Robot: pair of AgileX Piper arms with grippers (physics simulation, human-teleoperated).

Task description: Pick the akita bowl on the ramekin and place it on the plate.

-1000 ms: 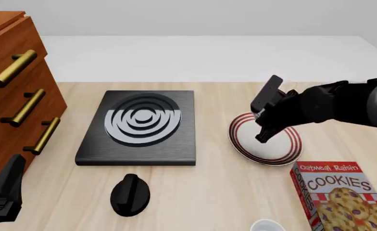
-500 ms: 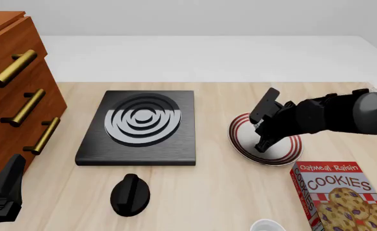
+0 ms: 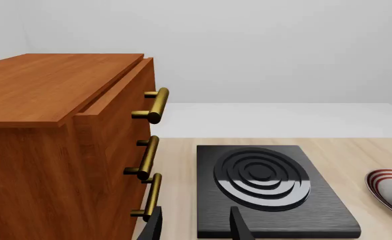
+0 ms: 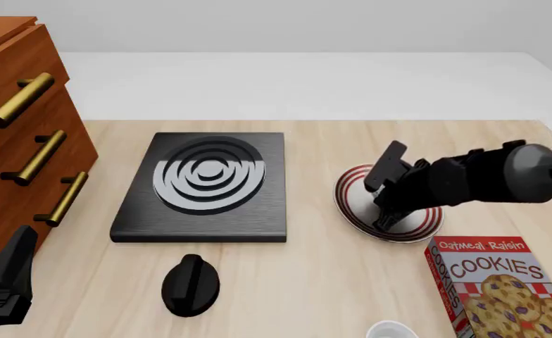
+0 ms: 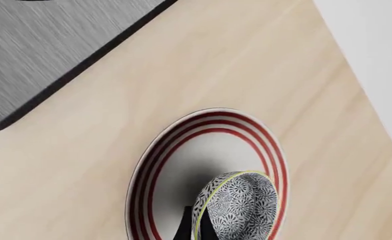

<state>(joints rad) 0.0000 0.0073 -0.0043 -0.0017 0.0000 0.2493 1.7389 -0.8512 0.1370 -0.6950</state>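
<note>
In the right wrist view the speckled akita bowl (image 5: 241, 206) sits tilted over the inside of the red-ringed plate (image 5: 182, 150), and my right gripper (image 5: 194, 226) is shut on its rim. From the front, the right gripper (image 4: 386, 220) is low over the plate (image 4: 353, 184) and hides the bowl. The plain white ramekin (image 4: 389, 329) stands bare at the table's front edge. My left gripper (image 4: 3, 282) rests at the front left, far from all this, and the left wrist view shows its fingers (image 3: 239, 226) spread open with nothing between them.
A black square burner (image 4: 205, 184) with grey rings lies left of the plate, and a black knob (image 4: 191, 284) sits in front of it. A cookies box (image 4: 497, 289) lies just in front of the plate on the right. A wooden drawer cabinet (image 4: 22, 141) stands at the left.
My right arm has dropped and shifted slightly toward the front, bringing the gripper down onto the plate. The left arm has not moved.
</note>
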